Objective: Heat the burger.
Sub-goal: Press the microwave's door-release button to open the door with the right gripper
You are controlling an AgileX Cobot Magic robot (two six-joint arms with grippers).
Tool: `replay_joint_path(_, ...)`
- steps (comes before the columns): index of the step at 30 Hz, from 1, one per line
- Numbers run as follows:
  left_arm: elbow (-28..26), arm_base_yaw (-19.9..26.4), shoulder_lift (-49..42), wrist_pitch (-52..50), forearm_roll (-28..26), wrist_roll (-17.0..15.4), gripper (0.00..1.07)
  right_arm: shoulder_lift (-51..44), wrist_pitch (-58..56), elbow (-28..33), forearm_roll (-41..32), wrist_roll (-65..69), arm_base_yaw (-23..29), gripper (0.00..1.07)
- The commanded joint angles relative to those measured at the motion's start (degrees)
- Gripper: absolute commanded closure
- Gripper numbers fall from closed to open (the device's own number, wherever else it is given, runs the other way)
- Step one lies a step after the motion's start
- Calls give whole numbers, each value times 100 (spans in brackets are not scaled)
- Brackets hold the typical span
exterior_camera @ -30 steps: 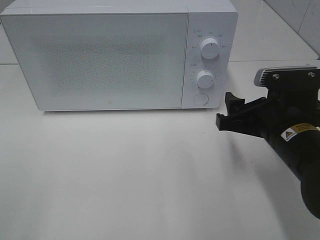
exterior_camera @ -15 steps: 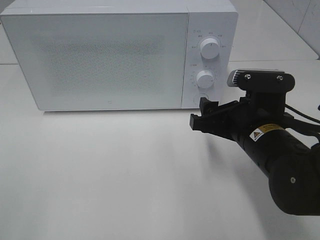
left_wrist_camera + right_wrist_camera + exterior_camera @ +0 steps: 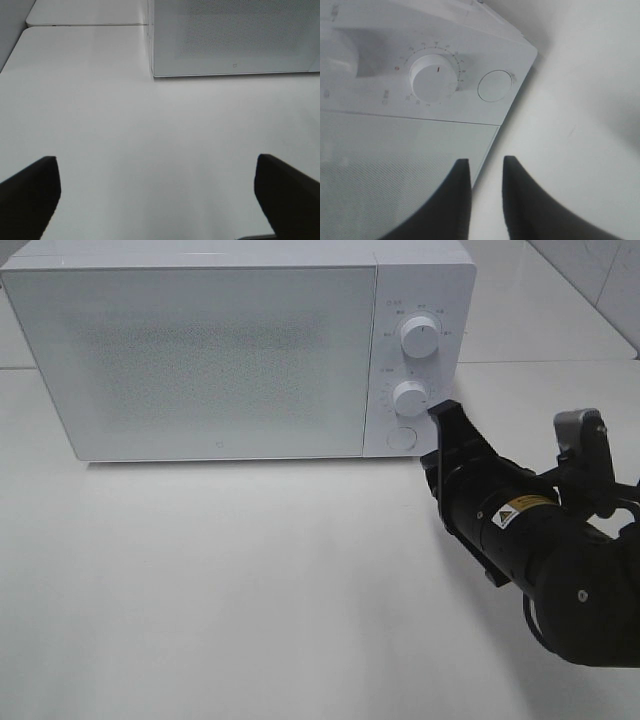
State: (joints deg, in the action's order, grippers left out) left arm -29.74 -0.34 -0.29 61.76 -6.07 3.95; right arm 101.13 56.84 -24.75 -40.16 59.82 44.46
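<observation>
The white box-shaped microwave oven (image 3: 210, 350) stands with its door shut at the back of the white tabletop (image 3: 250, 590), the black right gripper (image 3: 444, 418) just beside its lower round white dial (image 3: 411, 398) with jaws drawn almost together on nothing, while the black left gripper (image 3: 155, 159) hangs over the tabletop, jaws spread wide.

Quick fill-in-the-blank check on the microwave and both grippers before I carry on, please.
1. The microwave door is ____.
2. Its panel has ____ knobs above a round button.
3. The right gripper holds ____.
4. The jaws of the left gripper stand ____.
Missing words: closed; two; nothing; open.
</observation>
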Motion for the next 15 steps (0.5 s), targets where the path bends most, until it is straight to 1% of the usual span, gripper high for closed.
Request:
replay_joint_path(1, 17, 0, -92, -52, -6, -34, 9, 74, 80, -40, 23, 1152, 6, 105)
replay_joint_path(2, 17, 0, -92, -52, -6, -34, 9, 74, 80, -40, 23, 1152, 6, 105)
replay_joint_path(3, 17, 0, -92, -52, -6, -34, 9, 172, 74, -40, 23, 1392, 6, 107)
replay_joint_path(8, 17, 0, -92, -52, -6, -34, 9, 378, 34, -80, 23, 1811, -34, 107)
replay_joint_path(10, 17, 0, -92, -52, -6, -34, 9, 533, 0, -275, 69, 1822, -103, 107)
replay_joint_path(13, 17, 0, -92, -52, -6, -34, 9, 579, -34, -332, 115, 1816, -132, 107)
replay_joint_path(15, 17, 0, -92, -52, -6, -34, 9, 705, -52, -533, 246, 1811, -298, 107)
